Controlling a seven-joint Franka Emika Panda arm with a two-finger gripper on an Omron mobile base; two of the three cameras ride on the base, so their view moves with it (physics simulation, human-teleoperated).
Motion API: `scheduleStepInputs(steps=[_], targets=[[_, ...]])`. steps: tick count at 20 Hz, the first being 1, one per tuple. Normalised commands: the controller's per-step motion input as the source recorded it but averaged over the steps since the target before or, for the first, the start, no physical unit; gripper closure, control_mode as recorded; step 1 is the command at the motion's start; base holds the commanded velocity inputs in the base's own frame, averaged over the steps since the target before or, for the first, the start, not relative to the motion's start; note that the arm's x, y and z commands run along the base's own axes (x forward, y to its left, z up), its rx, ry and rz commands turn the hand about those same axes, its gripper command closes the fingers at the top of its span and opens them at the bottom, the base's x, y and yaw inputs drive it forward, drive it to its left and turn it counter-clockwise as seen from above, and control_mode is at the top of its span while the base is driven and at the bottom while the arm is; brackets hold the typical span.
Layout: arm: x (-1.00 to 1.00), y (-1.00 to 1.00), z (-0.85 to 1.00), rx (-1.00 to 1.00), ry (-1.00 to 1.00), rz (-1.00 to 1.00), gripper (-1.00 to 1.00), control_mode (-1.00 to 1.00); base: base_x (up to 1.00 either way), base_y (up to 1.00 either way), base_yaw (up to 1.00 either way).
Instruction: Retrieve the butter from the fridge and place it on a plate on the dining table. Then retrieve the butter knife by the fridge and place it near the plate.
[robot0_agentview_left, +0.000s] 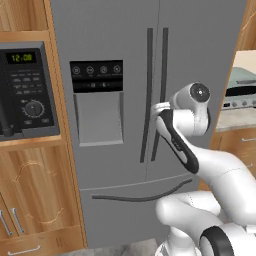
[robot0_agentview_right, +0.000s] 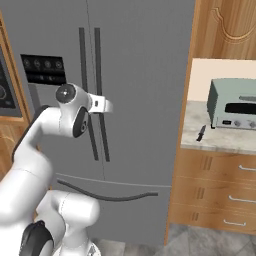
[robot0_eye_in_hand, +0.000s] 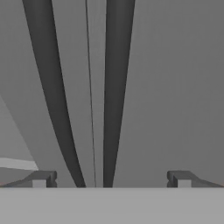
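The tall grey fridge (robot0_agentview_left: 115, 125) stands shut, with two long dark vertical handles (robot0_eye_in_hand: 116, 87) side by side at the door seam. My gripper (robot0_eye_in_hand: 111, 179) is open and close in front of those handles, both of which lie between its fingertips (robot0_eye_in_hand: 41, 178). From the base views the hand (robot0_agentview_right: 106, 105) sits at the handles' mid height. The butter knife (robot0_agentview_right: 201, 132), slim and dark, lies on the counter to the right of the fridge. The butter is hidden behind the shut doors. The plate and the dining table are out of view.
A black microwave (robot0_agentview_left: 25, 90) sits in wood cabinetry left of the fridge. On the right counter (robot0_agentview_right: 220, 142) stands a pale green toaster oven (robot0_agentview_right: 232, 102), with wooden drawers (robot0_agentview_right: 220, 195) below. A curved freezer-drawer handle (robot0_agentview_left: 140, 197) runs low across the fridge.
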Motion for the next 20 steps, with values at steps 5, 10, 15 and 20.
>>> scheduleStepInputs(steps=[5, 10, 15, 20], targets=[[0.19, 0.0, 0.0, 0.0, 0.0, 0.0, -1.0, -1.0, 0.0, 0.0, 0.0], [0.33, -0.05, 0.0, 0.0, 0.0, 0.0, -1.0, -1.0, 0.0, 0.0, 0.0], [0.31, -0.01, 0.0, 0.0, 0.0, 0.0, -1.0, -1.0, 0.0, 0.0, 0.0], [0.33, 0.0, 0.0, 0.0, 0.0, 0.0, -1.0, -1.0, 0.0, 0.0, 0.0]])
